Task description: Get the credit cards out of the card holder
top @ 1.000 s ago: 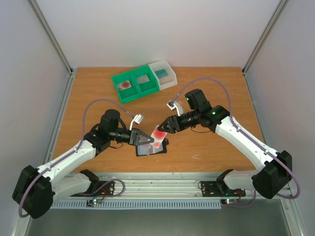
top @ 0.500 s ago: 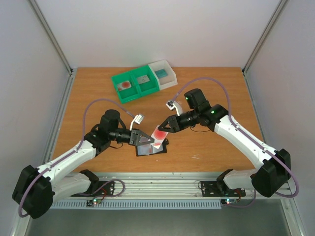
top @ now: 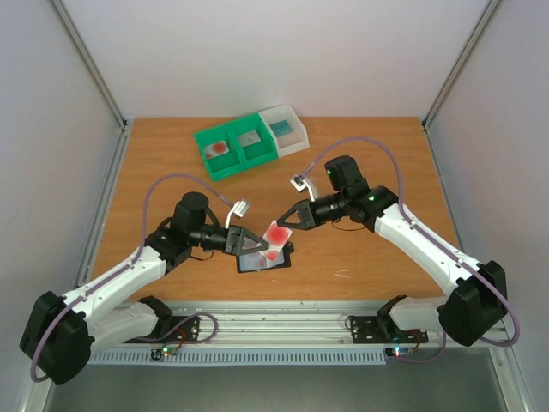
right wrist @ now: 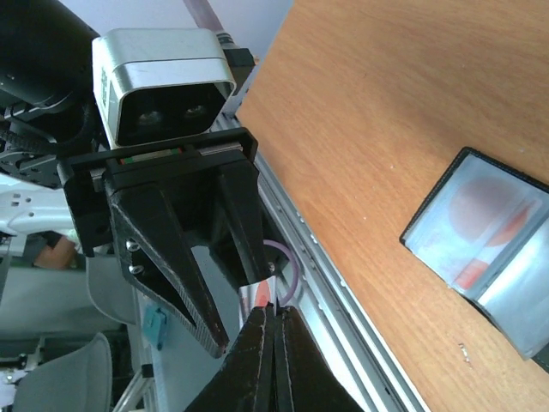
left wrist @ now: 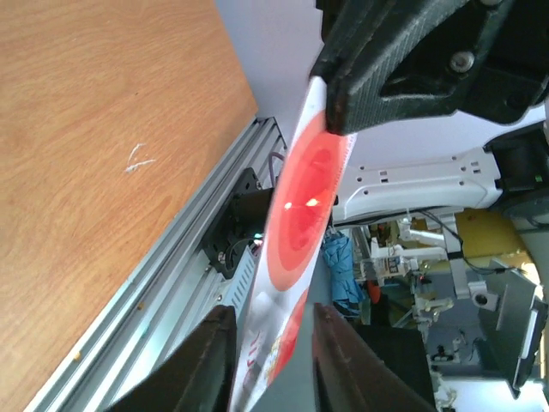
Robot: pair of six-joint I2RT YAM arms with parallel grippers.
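A whitish credit card (top: 275,239) with a red blotch hangs in the air well above the card holder (top: 257,261), which lies spread open on the table. My right gripper (top: 283,225) is shut on the card's upper edge (left wrist: 319,129). My left gripper (top: 257,245) is open, its fingers (left wrist: 206,360) standing either side of the card's lower end without clamping it. In the right wrist view the right gripper (right wrist: 274,313) pinches the card (right wrist: 262,294), and the holder (right wrist: 485,240) shows grey-blue pockets with red-blotched cards inside.
A green bin (top: 236,148) at the back holds two cards, one with a red blotch. A white bin (top: 286,127) beside it holds a blue item. The table's near edge and metal rail (top: 283,322) run just below the holder.
The right gripper has closed onto the card's upper edge. The left gripper, shut on the card before, has opened round it. The card stays at about the same height.
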